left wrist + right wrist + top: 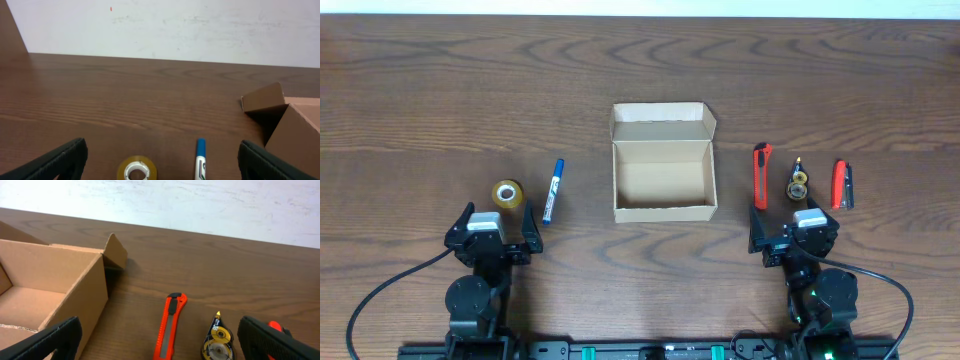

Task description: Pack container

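Observation:
The open tan cardboard container (664, 162) sits at the table's middle, empty, its flap lid folded back; it also shows in the left wrist view (295, 125) and the right wrist view (45, 285). Left of it lie a blue marker (553, 190) (200, 159) and a roll of yellow tape (507, 193) (136, 169). Right of it lie an orange utility knife (761, 175) (169, 327), a correction tape dispenser (798, 182) (217, 339) and a red stapler (842, 184) (276, 327). My left gripper (493, 232) (160, 162) and right gripper (795, 233) (160, 340) are open and empty, near the front edge.
A white wall (165, 25) rises behind the table's far edge. Cables (380, 290) run from both grippers back toward the front edge.

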